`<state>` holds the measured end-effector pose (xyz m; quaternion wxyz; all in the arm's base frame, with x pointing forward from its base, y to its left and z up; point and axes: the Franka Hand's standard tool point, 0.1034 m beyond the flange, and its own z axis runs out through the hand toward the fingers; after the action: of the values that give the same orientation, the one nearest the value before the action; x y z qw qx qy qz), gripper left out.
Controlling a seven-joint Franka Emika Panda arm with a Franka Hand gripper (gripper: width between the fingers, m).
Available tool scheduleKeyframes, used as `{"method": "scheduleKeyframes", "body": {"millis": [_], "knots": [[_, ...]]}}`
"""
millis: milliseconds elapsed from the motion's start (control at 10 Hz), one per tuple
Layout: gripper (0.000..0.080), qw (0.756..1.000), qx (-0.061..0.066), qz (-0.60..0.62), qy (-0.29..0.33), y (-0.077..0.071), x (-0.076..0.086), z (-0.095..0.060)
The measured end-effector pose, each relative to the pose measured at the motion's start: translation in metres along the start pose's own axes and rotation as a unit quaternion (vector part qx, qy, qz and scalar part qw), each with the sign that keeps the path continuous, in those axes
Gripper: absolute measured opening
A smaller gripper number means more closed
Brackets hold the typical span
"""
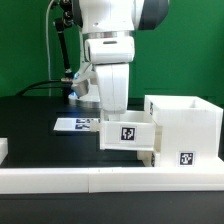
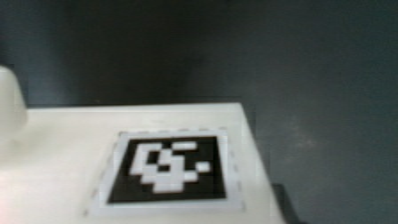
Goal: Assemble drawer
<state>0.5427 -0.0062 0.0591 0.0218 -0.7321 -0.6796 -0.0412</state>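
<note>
The drawer's white casing (image 1: 190, 118) stands at the exterior view's right with a tag (image 1: 186, 157) low on its front. A white tray (image 1: 128, 135) with a tag on its near face sticks out of the casing toward the exterior view's left, off the table. My gripper (image 1: 112, 116) comes straight down onto the tray's outer end, and its fingertips are hidden behind the tray wall. In the wrist view the tray's tagged white face (image 2: 169, 165) fills the lower part, very close and blurred. A dark edge (image 2: 295, 206) shows beside it.
The long low white border wall (image 1: 100, 181) runs along the front. The marker board (image 1: 75, 125) lies flat on the black table behind the tray. A small white part (image 1: 3, 150) sits at the exterior view's far left edge. A green backdrop stands behind the arm.
</note>
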Motion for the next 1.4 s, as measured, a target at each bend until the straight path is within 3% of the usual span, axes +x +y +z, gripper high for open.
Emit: {"method": "scheduleKeyframes", "body": {"millis": [1400], "knots": [[0.0041,1.0,0.011,0.002,0.002,-0.005,0.013,0.007]]}}
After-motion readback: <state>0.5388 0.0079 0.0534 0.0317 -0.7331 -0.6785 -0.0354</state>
